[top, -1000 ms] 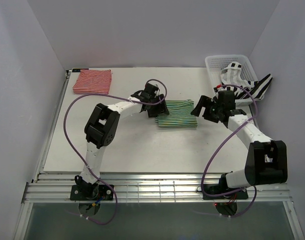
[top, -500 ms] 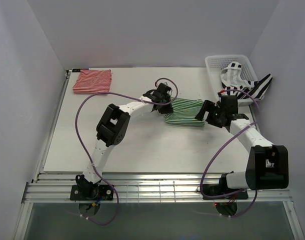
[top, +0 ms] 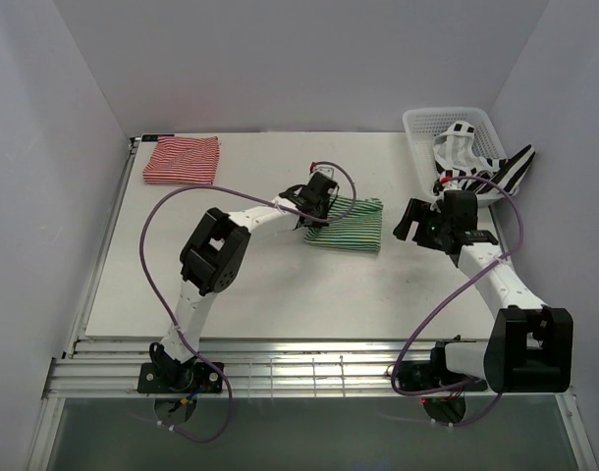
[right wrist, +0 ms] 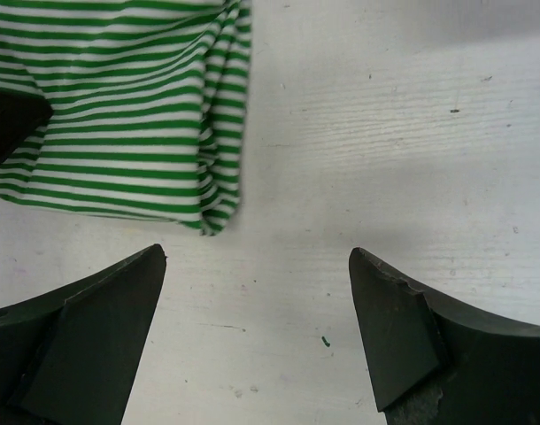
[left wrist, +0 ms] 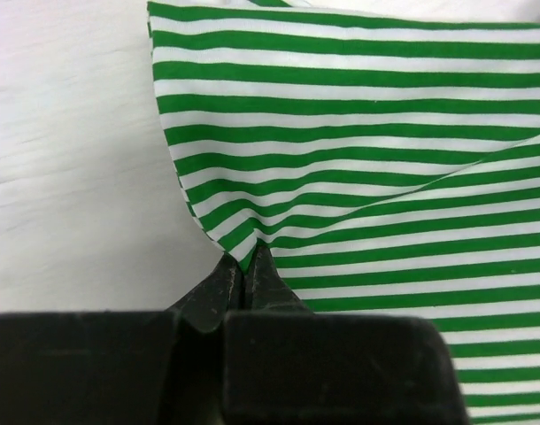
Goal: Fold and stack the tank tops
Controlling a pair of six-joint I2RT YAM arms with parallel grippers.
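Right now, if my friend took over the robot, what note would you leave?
The left tool is shut, pinching the green top's edge mid-table. The right tool is open, holding nothing, beside that top. The red top lies folded at the far left corner. The black-and-white top hangs unfolded over the basket. To do: probably stack green on red, then fold and stack the black-and-white one.

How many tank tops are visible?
3: red-and-white top folded far left; green-and-white top at centre, pinched by the left gripper; black-and-white top spilling from the basket, which may hide more.
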